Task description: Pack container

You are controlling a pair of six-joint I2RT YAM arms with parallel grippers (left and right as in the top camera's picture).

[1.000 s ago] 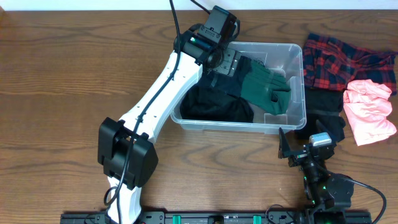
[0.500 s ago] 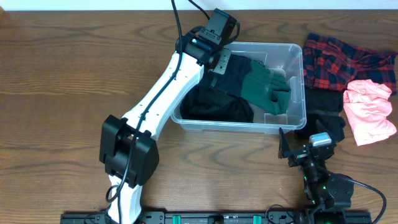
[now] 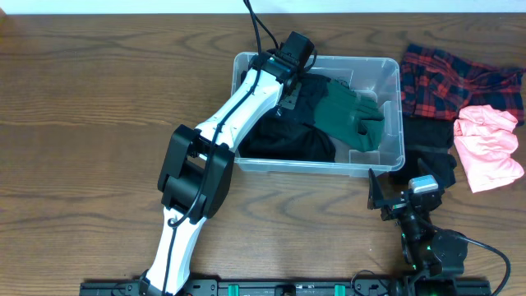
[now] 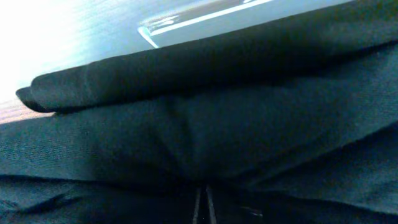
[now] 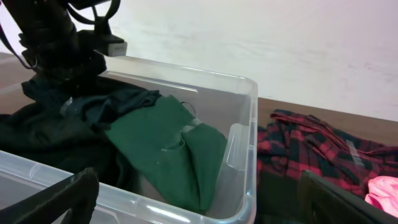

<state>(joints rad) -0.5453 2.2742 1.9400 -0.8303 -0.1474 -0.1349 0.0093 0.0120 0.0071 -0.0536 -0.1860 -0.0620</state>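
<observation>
the container point(image 3: 371, 72) stands on the wooden table point(image 3: 90, 115), and we place everything else against it. the left gripper point(image 3: 291, 92) is down inside the container, close to its far wall and left of its middle, pressed into a black garment point(image 3: 288, 141) that fills the container's left half. from the left wrist that black fabric covers almost the whole view, and the fingers are clenched. a green garment point(image 3: 349, 115) lies in the container's right half, touching the black one and reaching toward the right wall. the right gripper point(image 3: 400, 196) rests outside the container, just off its near right corner, its fingers spread wide with nothing between them, facing the near wall. outside the container's right wall lies a red plaid shirt point(image 3: 448, 82), with a dark cloth point(image 3: 431, 152) by the container's near right corner. a pink garment point(image 3: 489, 148) lies farther out from the right wall, beyond both.
</observation>
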